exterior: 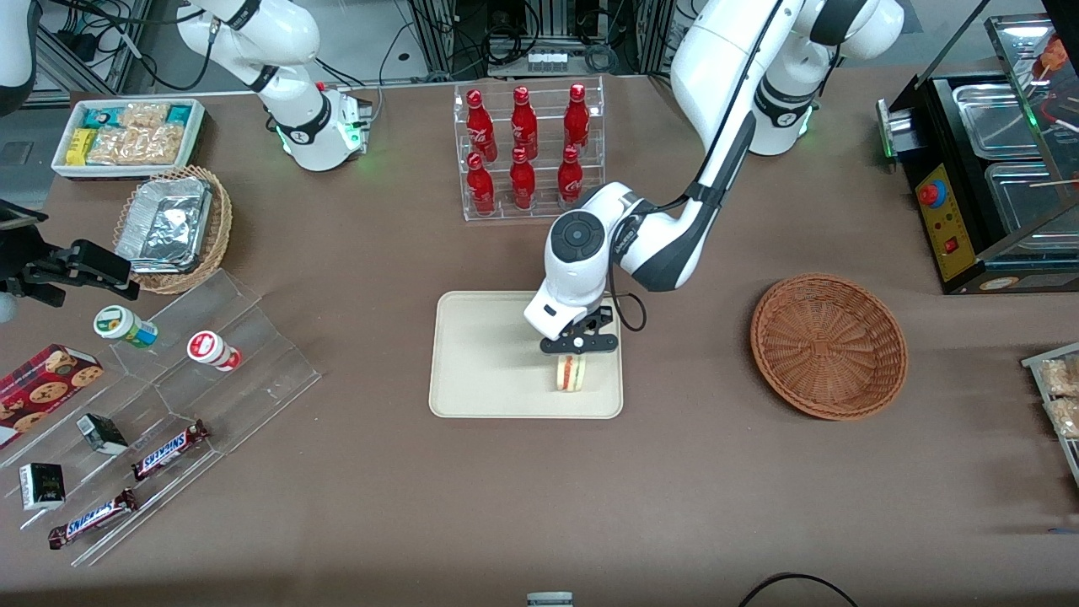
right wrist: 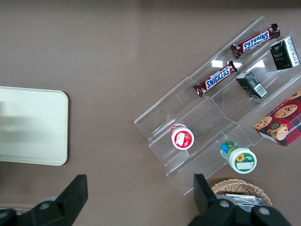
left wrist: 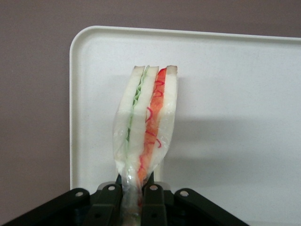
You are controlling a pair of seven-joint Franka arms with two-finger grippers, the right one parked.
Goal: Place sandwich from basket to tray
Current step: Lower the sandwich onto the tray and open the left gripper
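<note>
Brown desk [exterior: 354, 472] throughout, taken from the parked arm's end toward the working arm's. At the parked arm's end: white bin of snack packets [exterior: 128, 135], tan wicker basket of foil trays [exterior: 173, 228], then clear stepped display [exterior: 181, 405] with two small tubs [exterior: 126, 327], cookie box [exterior: 46, 379] and chocolate bars [exterior: 169, 448]. Near the middle, farther from the front camera: clear rack of red bottles [exterior: 527, 150]. Nearer the camera than that rack: cream tray [exterior: 480, 354], flat on the desk. Over the tray's edge nearest the working arm: gripper [exterior: 579, 344], pointing down, clamped narrow on the sandwich [exterior: 571, 373]. Sandwich upright, cut edge with red and green stripes facing up toward the front camera, low over the tray or touching it; cannot tell which. From the wrist view: fingers [left wrist: 153, 200] pinching the clear wrapping at one end of the sandwich [left wrist: 146, 127], white bread layers with green and red filling between, tray [left wrist: 235, 94] beneath. Toward the working arm's end, well apart from the tray: reddish-brown woven basket [exterior: 829, 346], nothing in it. At that end of the desk: black warming case with metal pans [exterior: 995, 169].
</note>
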